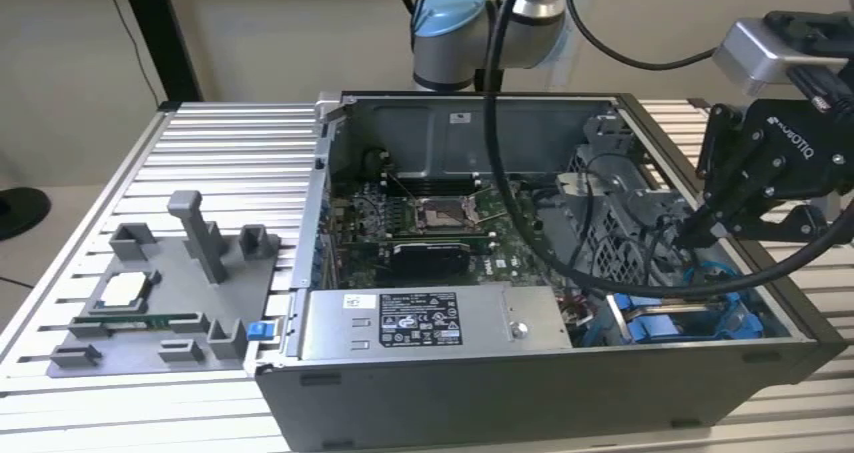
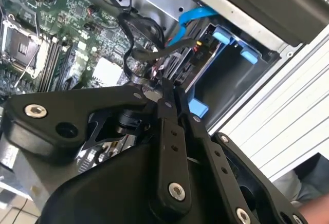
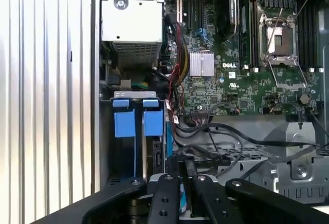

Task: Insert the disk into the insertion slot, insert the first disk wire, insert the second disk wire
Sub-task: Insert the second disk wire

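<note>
My black gripper (image 1: 697, 235) hangs over the near-right corner of the open computer case. Its fingers are pressed together there, above the insertion slot (image 1: 674, 323) with its bright blue rails. In both wrist views the fingertips (image 2: 165, 86) (image 3: 184, 163) meet on a black disk wire (image 2: 134, 59) among a bundle of black cables. Blue tabs (image 3: 123, 121) mark the mouth of the slot (image 2: 229, 54). A dark slab on edge beside them looks like the disk (image 3: 154, 157) (image 2: 193, 59) seated in the bay. A blue wire (image 2: 190, 18) curves toward it.
A grey power-supply box (image 1: 414, 323) with a sticker sits along the case front, next to the bay. The motherboard (image 1: 441, 223) fills the case floor. The arm's thick black cable (image 1: 534, 223) loops across the case. A grey fixture (image 1: 174, 293) stands on the slatted table at the exterior view's left.
</note>
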Motion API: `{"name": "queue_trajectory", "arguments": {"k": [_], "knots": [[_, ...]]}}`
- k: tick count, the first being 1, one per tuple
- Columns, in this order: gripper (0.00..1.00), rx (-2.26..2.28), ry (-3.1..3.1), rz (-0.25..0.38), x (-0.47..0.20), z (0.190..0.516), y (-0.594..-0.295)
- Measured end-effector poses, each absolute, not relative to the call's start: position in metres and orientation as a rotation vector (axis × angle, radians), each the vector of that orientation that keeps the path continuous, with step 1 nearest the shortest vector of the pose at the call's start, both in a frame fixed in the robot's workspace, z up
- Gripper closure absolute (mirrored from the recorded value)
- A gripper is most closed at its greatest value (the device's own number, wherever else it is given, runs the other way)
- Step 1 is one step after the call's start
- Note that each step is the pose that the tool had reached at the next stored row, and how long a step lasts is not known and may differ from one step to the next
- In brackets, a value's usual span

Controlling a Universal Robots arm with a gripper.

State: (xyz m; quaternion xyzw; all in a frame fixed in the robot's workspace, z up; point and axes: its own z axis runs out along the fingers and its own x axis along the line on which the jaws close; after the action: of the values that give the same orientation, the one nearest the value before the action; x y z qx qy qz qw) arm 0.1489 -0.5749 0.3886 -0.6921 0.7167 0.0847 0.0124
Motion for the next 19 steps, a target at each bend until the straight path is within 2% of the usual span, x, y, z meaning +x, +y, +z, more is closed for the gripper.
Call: {"name": "queue_trajectory", "arguments": {"k": [19], "knots": [[1.0, -2.158, 2.233, 0.261, 0.142, 0.385, -0.585]]}}
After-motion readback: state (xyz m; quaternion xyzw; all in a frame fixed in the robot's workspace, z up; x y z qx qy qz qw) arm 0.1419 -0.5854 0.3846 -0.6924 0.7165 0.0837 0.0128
